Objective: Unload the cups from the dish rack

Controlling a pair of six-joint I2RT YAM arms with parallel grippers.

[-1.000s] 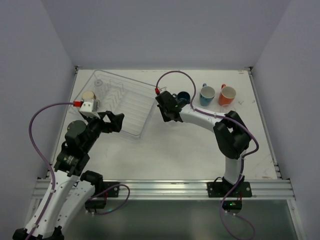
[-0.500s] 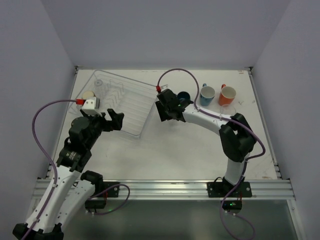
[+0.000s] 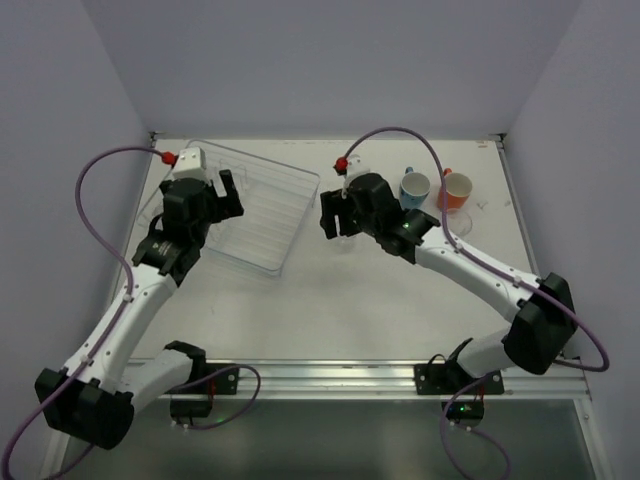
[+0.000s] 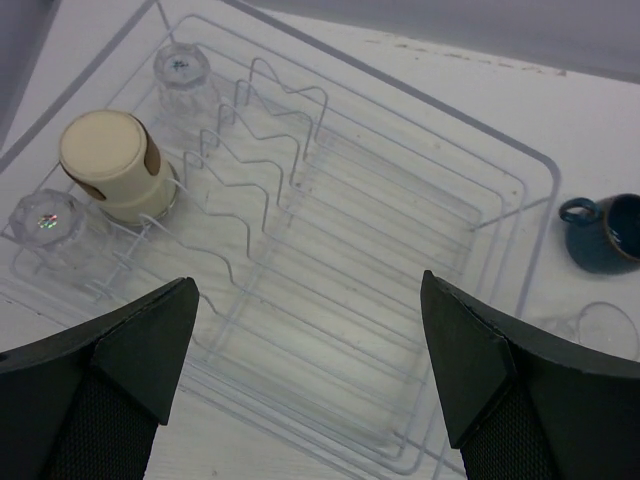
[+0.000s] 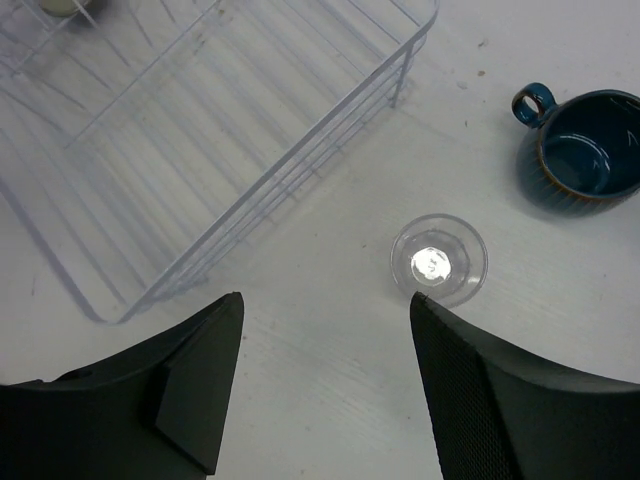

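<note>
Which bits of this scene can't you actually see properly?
- Top view: the left arm covers the cream cup and two glasses in the rack.
- Top view: the right arm hides the dark blue cup; the clear glass beside it shows only faintly.
- Right wrist view: the top edge cuts off the cream cup.

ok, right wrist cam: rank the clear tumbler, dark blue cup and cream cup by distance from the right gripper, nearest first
From the right gripper:
1. clear tumbler: on the table, just past the fingertips, right of centre.
2. dark blue cup: farther out, upper right, also on the table.
3. cream cup: only its edge shows at the top-left corner, inside the dish rack.
</note>
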